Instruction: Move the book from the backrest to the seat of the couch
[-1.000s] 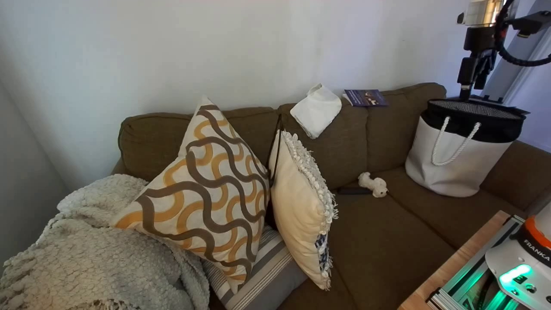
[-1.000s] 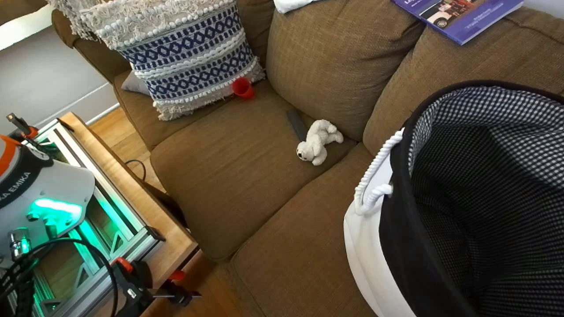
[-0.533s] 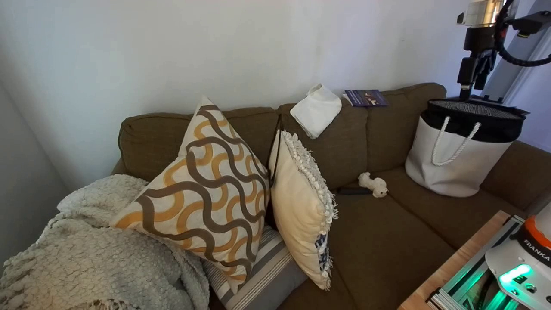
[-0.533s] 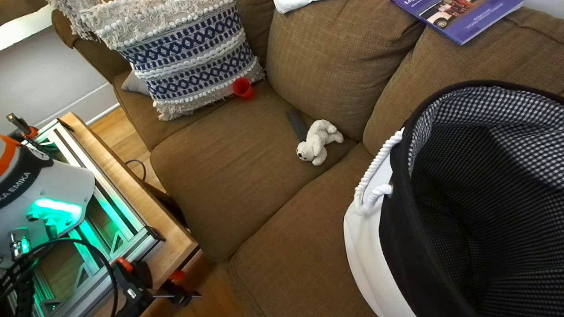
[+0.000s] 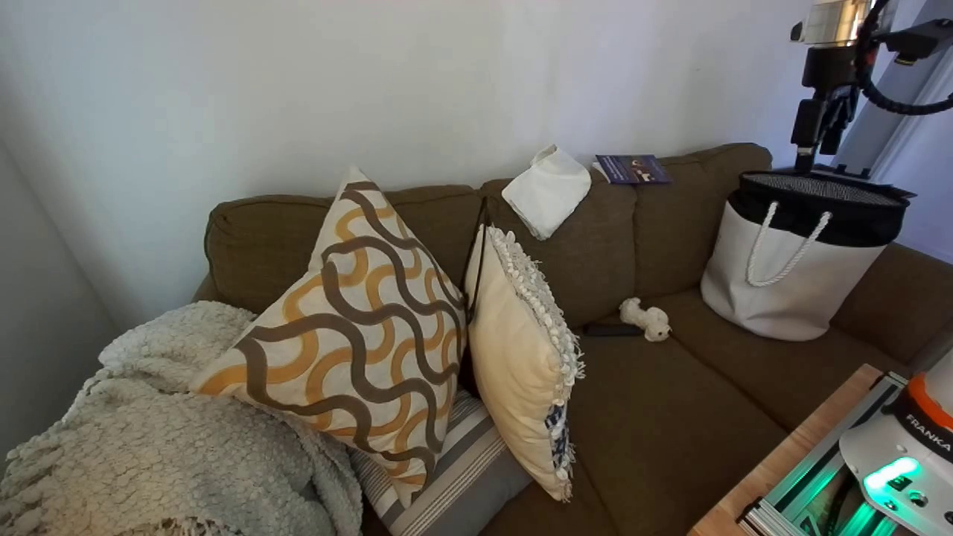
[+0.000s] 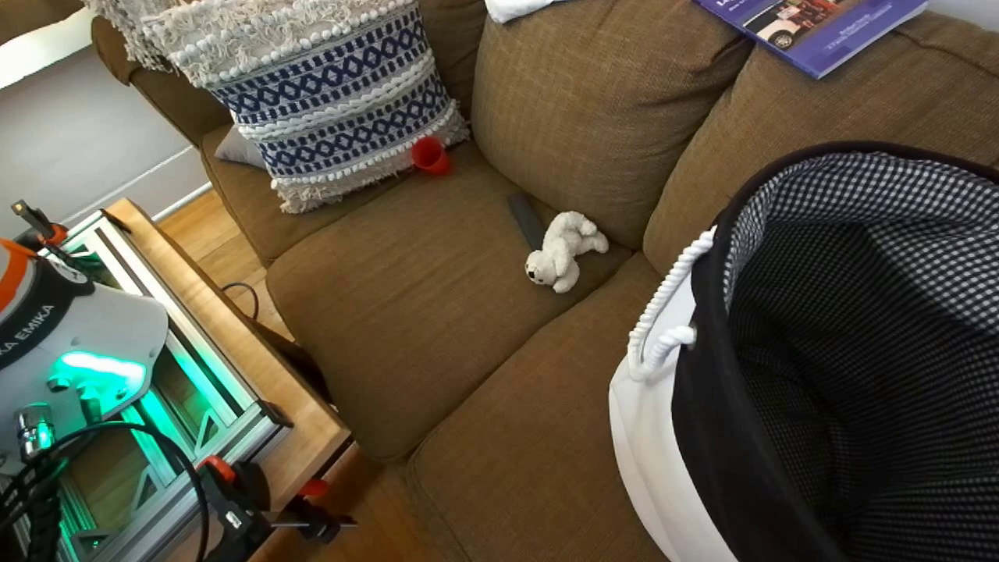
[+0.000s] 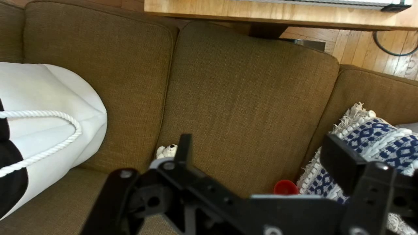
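Book (image 5: 634,169) is recorded in both exterior views only: laid flat, cover up, on top of the backrest (image 5: 595,238) of the couch (image 5: 908,301), across the seat (image 6: 421,304) from the long edge of the bench (image 6: 300,414). Gripper (image 7: 258,147) is found released, its fingers (image 7: 184,147) spread wide in the wrist view; in an exterior view it is seen pointing down by the rim of a tall bag (image 5: 782,313), and contact cannot be told from there. Swirl-patterned pillow (image 5: 372,320) and nubbly fleece blanket (image 5: 171,432) are shown in an exterior view only. Red cup (image 6: 430,156) is shown in an exterior view and the wrist view, beside a fringed pillow (image 6: 335,101); blue woven diamonds are displayed there, a plain cream back (image 5: 514,357) in an exterior view.

Bag is stood on the seat beyond a corner of the bench. Its mouth is looked into from an exterior view: checked lining (image 6: 843,187) is exposed; the lower interior is dark and contents cannot be told. Walls are smooth and white, with a black upper band and twisted rope handles (image 7: 42,113).

Plush toy (image 6: 562,246), white, is laid just beside a dark flat bar (image 6: 524,221) near the backrest, well apart from the bench's long edge; the toy is partly hidden by the gripper in the wrist view. Couch fabric is coarse-woven, olive-brown.
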Robot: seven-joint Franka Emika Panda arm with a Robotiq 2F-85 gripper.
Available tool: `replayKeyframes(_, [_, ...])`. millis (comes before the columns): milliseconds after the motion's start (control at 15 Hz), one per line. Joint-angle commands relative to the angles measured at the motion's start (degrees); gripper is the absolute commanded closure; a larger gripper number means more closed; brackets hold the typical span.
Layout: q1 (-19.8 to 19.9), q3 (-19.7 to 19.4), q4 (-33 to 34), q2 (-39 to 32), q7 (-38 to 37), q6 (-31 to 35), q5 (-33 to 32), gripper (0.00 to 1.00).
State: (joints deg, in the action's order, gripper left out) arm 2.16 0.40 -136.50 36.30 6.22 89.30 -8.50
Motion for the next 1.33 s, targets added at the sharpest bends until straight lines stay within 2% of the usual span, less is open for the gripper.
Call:
replayKeyframes(0, [-1.04, -0.78, 0.13, -0.05, -0.47, -0.20, -0.37, 0.00])
replayKeyframes(467, [-1.04, -0.78, 0.13, -0.05, -0.47, -0.20, -0.37, 0.00])
replayKeyframes(533, [-1.06, -1.19, -0.19, -0.11, 0.64, 2.31, -1.45, 0.00])
replayKeyframes(867, [0.53, -2.79, 1.35, -3.23, 6.46, 9.74, -15.88, 0.00])
replayKeyframes(1267, [3.15, -6.34, 7.75, -12.01, 9.80, 12.74, -24.55, 0.00])
